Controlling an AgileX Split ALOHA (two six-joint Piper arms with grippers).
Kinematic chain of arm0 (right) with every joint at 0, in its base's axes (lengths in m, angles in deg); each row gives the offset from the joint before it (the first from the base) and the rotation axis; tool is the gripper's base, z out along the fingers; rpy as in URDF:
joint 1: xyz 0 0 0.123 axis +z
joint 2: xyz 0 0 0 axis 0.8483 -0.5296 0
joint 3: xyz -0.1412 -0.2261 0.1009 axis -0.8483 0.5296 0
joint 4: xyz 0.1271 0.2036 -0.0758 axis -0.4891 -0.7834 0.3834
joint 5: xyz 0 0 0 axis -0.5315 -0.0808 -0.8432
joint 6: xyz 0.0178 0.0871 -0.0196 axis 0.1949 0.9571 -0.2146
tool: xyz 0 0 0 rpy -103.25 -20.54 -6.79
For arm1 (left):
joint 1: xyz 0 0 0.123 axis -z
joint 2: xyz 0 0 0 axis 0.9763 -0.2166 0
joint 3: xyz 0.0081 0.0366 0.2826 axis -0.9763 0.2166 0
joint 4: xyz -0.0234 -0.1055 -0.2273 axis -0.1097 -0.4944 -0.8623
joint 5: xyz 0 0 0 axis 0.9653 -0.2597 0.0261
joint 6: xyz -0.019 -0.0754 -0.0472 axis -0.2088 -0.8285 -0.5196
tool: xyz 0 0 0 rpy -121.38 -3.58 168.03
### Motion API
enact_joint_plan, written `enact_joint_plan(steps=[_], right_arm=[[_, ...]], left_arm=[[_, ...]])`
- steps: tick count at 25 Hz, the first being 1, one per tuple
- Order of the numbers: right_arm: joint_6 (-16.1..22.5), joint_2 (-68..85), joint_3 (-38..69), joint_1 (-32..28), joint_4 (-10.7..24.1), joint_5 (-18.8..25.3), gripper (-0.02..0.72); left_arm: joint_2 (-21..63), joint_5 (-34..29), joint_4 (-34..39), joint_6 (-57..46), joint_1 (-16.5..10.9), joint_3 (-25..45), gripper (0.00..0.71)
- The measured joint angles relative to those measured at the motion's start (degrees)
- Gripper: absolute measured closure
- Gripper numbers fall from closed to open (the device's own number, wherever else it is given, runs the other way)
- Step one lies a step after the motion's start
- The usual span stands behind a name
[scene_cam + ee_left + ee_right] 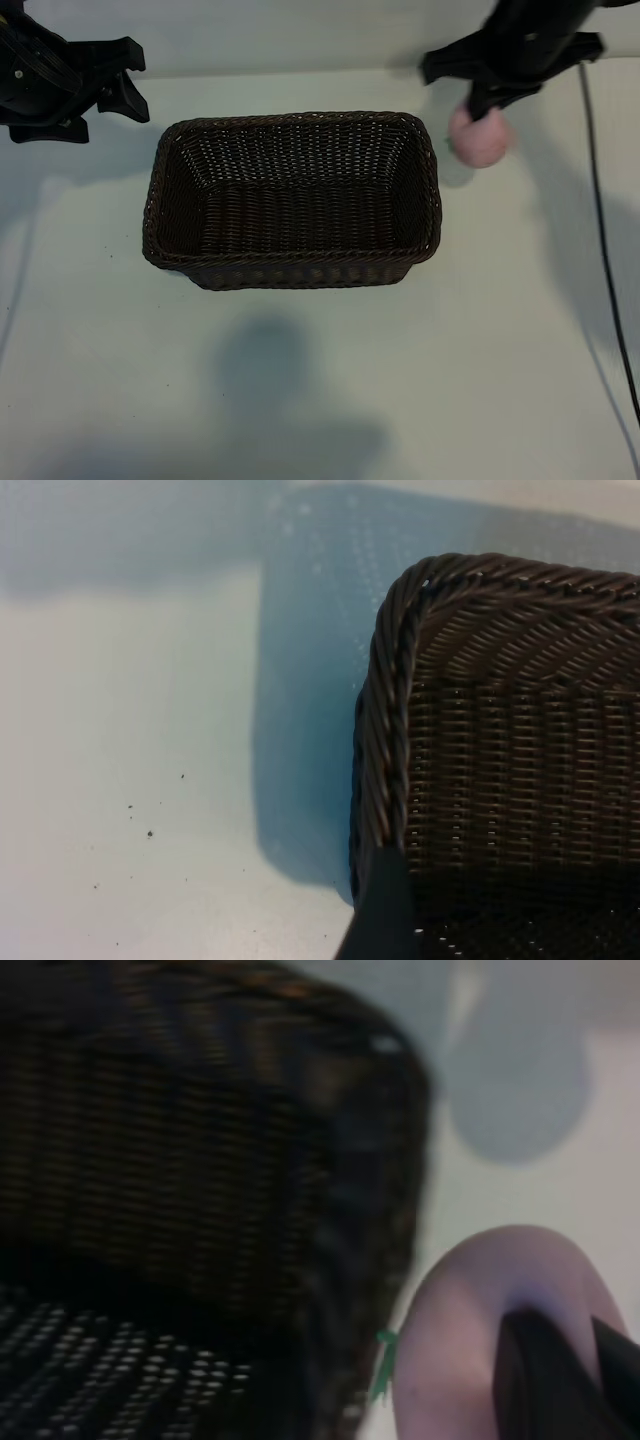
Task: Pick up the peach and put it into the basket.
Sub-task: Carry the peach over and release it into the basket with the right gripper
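The pink peach [480, 137] hangs just outside the basket's far right corner, with my right gripper [487, 112] shut on it from above. In the right wrist view the peach [465, 1330] fills the near corner, a dark finger [545, 1380] pressed on it, beside the basket's wall [200, 1160]. The dark brown wicker basket [300, 272] stands mid-table with nothing inside. My left gripper [135, 78] is parked at the far left, open and holding nothing. Its wrist view shows the basket's braided corner [390, 730] past one finger [385, 915].
A black cable [605, 250] runs down the table's right side. White tabletop [300, 380] stretches in front of the basket, with an arm shadow across it.
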Motion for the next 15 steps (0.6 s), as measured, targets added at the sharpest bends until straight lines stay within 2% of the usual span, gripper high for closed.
enact_joint_plan(steps=[7,15], right_arm=[[1.94,0.0,0.0,6.29,0.01,-1.63,0.662],[3.08,-0.48,0.0,12.16,-0.29,-6.77,0.662]], left_arm=[[0.0,0.0,0.0,0.0,0.0,0.0,0.12],[0.0,-0.04,0.0,0.18,0.0,0.0,0.12]])
